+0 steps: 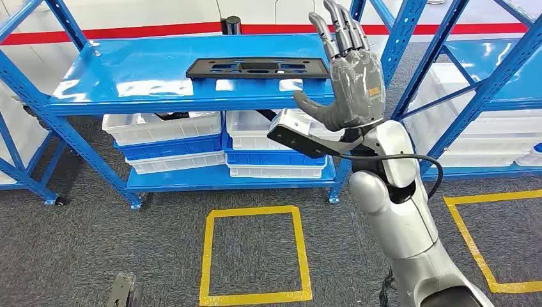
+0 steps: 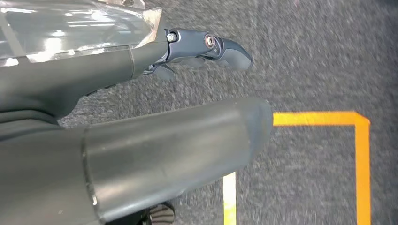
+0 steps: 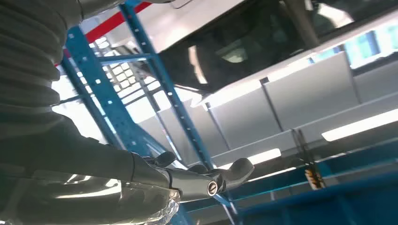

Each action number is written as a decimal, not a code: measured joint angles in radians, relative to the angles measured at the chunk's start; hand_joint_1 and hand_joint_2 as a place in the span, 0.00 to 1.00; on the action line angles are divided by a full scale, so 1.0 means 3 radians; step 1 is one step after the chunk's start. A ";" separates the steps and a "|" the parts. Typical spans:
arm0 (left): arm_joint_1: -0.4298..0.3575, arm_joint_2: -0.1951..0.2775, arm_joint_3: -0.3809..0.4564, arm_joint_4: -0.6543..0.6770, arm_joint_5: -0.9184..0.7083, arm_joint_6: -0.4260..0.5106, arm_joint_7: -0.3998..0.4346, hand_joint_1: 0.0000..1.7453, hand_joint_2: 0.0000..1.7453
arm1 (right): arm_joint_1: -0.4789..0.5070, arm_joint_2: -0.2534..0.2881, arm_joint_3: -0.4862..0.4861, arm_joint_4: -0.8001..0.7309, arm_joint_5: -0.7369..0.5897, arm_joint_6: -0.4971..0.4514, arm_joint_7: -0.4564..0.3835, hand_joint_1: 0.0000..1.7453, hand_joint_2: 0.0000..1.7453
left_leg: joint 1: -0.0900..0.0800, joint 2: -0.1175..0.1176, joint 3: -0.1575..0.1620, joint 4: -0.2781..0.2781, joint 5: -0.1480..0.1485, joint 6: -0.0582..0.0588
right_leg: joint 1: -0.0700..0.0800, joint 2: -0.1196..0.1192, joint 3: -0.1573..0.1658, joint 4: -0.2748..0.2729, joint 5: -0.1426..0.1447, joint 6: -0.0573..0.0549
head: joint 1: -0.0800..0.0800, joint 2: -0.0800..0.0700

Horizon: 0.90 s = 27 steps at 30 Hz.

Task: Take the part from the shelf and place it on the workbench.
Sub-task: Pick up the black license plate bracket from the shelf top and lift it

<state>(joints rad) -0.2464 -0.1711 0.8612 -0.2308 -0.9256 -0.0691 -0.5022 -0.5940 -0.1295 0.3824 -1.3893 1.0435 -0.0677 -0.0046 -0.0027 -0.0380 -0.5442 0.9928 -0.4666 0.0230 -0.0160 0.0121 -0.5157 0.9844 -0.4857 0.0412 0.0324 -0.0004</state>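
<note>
Two blue shelving units are standing side by side on the grey carpet. On the left one, the blue shelf (image 1: 115, 70) is carrying the part (image 1: 257, 68), a flat black plate with cut-outs, which is lying flat toward the right half of the top board, about midway between its front and back edges. Below it, white bins (image 1: 163, 126) and blue bins (image 1: 275, 157) are sitting stacked on the lower level. On the floor in front, a yellow taped square (image 1: 254, 254) is marking the carpet. To the right of the part, the right hand (image 1: 348, 77) is hovering raised, fingers spread and pointing upward, palm facing the shelf, gripping nothing and not touching the part. Farther right, a second blue rack (image 1: 486, 89) is holding more white bins. The left hand (image 2: 141, 140) is hanging over the carpet near yellow tape; its fingers are slightly curled.
</note>
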 joint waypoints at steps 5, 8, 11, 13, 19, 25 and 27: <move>-0.0002 0.0001 -0.0138 0.0000 0.0050 -0.0047 0.0019 0.00 0.00 | 0.0099 -0.0136 -0.0253 0.0076 0.0003 -0.0104 -0.0012 0.00 1.00 | 0.0001 0.0000 -0.0006 0.0009 0.0002 0.0001 | 0.0000 -0.0001 -0.0010 0.0001 0.0009 -0.0002 | 0.0000 0.0000; -0.0002 0.0005 -0.0211 0.0000 0.0071 -0.0053 0.0020 0.00 0.00 | 0.0245 -0.0243 -0.0473 0.0109 -0.0134 -0.0218 -0.0120 0.00 1.00 | 0.0000 0.0000 -0.0011 0.0011 0.0002 0.0002 | 0.0000 -0.0001 -0.0011 0.0001 0.0009 -0.0001 | 0.0000 0.0000; -0.0002 0.0008 -0.0263 0.0000 0.0113 -0.0053 0.0020 0.00 0.00 | 0.0410 -0.0305 -0.0650 0.0124 -0.0294 -0.0302 -0.0250 0.00 1.00 | 0.0000 0.0001 -0.0012 0.0013 0.0001 0.0003 | 0.0000 -0.0001 -0.0012 0.0000 0.0011 0.0001 | 0.0000 0.0000; -0.0003 0.0012 -0.0292 -0.0001 0.0141 -0.0052 0.0019 0.00 0.00 | 0.0511 -0.0324 -0.0729 0.0127 -0.0364 -0.0333 -0.0304 0.00 1.00 | 0.0000 0.0001 -0.0013 0.0014 0.0002 0.0003 | 0.0000 -0.0001 -0.0013 0.0000 0.0012 0.0003 | 0.0000 0.0000; -0.0005 0.0030 -0.0374 -0.0003 0.0212 -0.0034 0.0017 0.00 0.00 | 0.0723 -0.0321 -0.0863 0.0115 -0.0561 -0.0367 -0.0448 0.00 1.00 | 0.0001 0.0001 -0.0014 0.0014 0.0003 0.0005 | 0.0001 -0.0001 -0.0014 0.0000 0.0013 0.0003 | 0.0000 0.0000; -0.0023 0.0045 -0.0476 -0.0008 0.0241 -0.0026 0.0039 0.00 0.00 | 0.0796 -0.0272 -0.0803 -0.0063 -0.0606 -0.0238 -0.0550 0.00 1.00 | 0.0001 0.0002 -0.0016 0.0013 0.0004 0.0005 | 0.0002 0.0000 -0.0014 0.0002 0.0013 0.0003 | 0.0000 0.0000; -0.0035 0.0047 -0.0510 -0.0008 0.0254 -0.0026 0.0051 0.00 0.00 | 0.0780 -0.0260 -0.0698 -0.0121 -0.0535 -0.0168 -0.0531 0.00 1.00 | 0.0001 0.0002 -0.0016 0.0013 0.0004 0.0005 | 0.0002 0.0000 -0.0015 0.0003 0.0013 0.0003 | 0.0000 0.0000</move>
<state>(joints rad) -0.2568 -0.1569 0.7080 -0.2331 -0.8495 -0.0770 -0.4868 -0.3601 -0.2076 0.1731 -1.4257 0.8829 -0.1180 -0.1638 -0.0023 -0.0373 -0.5489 0.9968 -0.4653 0.0244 -0.0154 0.0120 -0.5201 0.9852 -0.4819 0.0422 0.0324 -0.0004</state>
